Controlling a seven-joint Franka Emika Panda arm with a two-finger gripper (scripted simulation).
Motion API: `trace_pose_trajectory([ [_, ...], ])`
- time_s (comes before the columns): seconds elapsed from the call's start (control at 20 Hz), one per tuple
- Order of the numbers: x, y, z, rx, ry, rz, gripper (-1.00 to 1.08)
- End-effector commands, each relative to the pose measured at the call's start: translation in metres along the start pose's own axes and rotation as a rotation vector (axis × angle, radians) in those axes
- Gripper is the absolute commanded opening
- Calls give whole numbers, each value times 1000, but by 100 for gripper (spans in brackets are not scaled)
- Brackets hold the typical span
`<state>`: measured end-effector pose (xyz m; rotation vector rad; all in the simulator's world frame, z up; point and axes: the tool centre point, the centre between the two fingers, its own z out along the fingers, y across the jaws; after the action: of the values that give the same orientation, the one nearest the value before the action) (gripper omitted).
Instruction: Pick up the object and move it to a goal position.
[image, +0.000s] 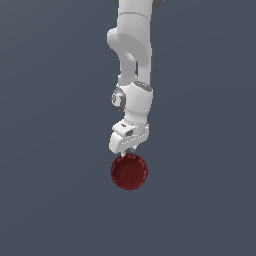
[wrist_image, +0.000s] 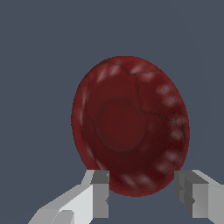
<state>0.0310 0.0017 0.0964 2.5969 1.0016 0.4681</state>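
Note:
The object is a small round dark red bowl (image: 129, 171) with a scalloped rim, lying on the flat grey-blue ground. In the wrist view it (wrist_image: 127, 127) fills the middle, seen from above at a slant. My gripper (image: 131, 151) hangs from the white arm just over the bowl's rim on the arm's side. In the wrist view the gripper (wrist_image: 142, 194) is open, and the two grey fingers (wrist_image: 101, 192) stand apart on either side of the nearest stretch of rim. I cannot tell whether a finger touches the bowl.
The white arm (image: 134, 60) reaches in from the top of the exterior view. Plain grey-blue ground (image: 50, 175) lies all around the bowl. No goal marker shows.

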Motion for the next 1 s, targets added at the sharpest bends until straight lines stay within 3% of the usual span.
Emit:
trace_pose_trajectory([
  [0.0,1,-7,3,-13,32,-77,28],
  [0.5,1,-34,9,-34,124,-292,28],
  [0.95,1,-43,9,-35,152,-355,28],
])
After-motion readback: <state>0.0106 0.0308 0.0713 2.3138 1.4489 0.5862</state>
